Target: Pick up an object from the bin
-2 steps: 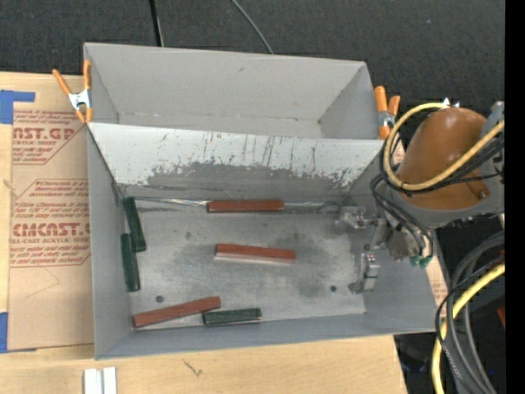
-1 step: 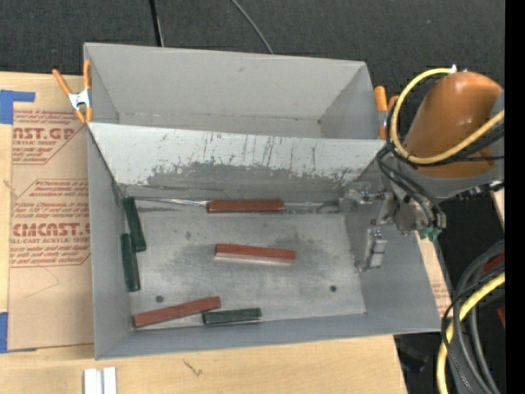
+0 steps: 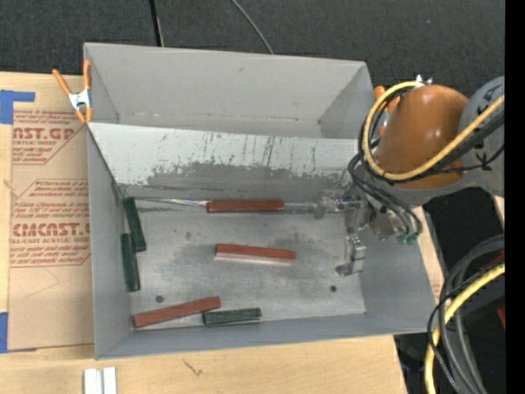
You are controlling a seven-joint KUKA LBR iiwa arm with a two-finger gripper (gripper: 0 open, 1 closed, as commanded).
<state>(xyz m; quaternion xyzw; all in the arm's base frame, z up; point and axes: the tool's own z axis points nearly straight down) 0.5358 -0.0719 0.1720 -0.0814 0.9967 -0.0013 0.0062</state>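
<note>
My gripper [image 3: 353, 261] hangs low at the right side of the bin, just above the floor. The closest thing is a flat red-brown bar [image 3: 254, 254] lying in the middle of the bin, left of the gripper with a gap between them. Another red-brown bar [image 3: 244, 207] lies along the foot of the back wall, its right end some way left of the gripper's upper part. I see nothing held in the gripper.
A third red-brown bar [image 3: 176, 312] and a dark green bar [image 3: 232, 317] lie by the front wall at the left. Two dark green bars [image 3: 134, 224] [image 3: 130, 263] lie along the left wall. The arm's orange cover and cables overhang the right rim.
</note>
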